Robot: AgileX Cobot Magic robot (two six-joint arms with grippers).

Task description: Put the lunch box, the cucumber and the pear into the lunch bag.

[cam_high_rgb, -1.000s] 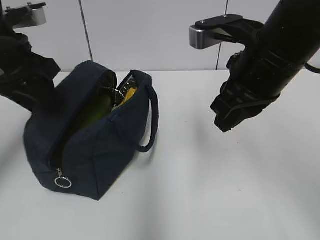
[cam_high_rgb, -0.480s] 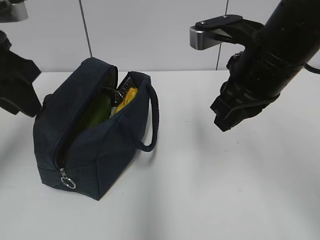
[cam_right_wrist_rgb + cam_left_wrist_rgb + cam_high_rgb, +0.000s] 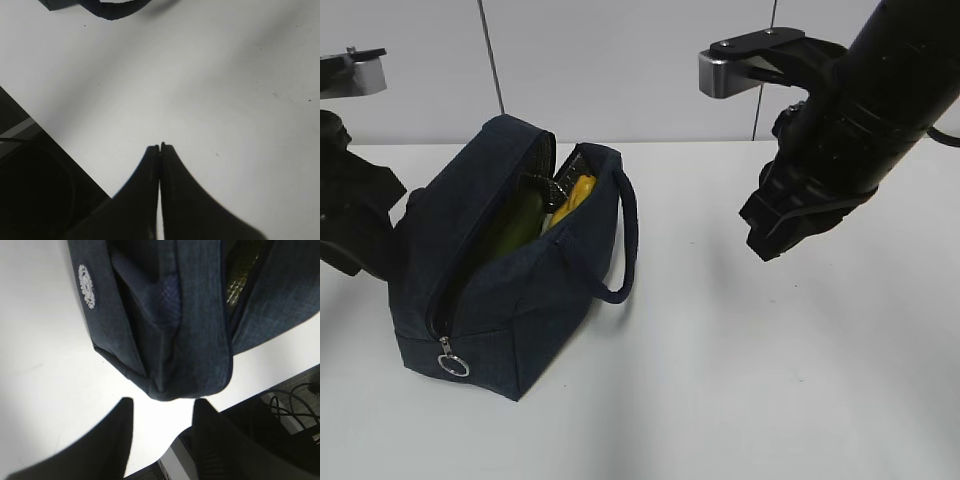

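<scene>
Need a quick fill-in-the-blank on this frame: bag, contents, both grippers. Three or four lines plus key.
1. The lunch bag stands with its zipper ____.
2. The yellow item showing inside the bag is the ____.
3. The right gripper hangs over bare table with its jaws ____.
4. The left gripper has its jaws ____, with nothing between them.

Missing words: open; pear; shut; open

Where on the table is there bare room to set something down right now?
The white table is bare right of the dark navy fabric lunch bag, from its looped handle across under the raised right gripper, and along the front edge. It is crowded at the left, where the left gripper sits close against the bag's end.
</scene>
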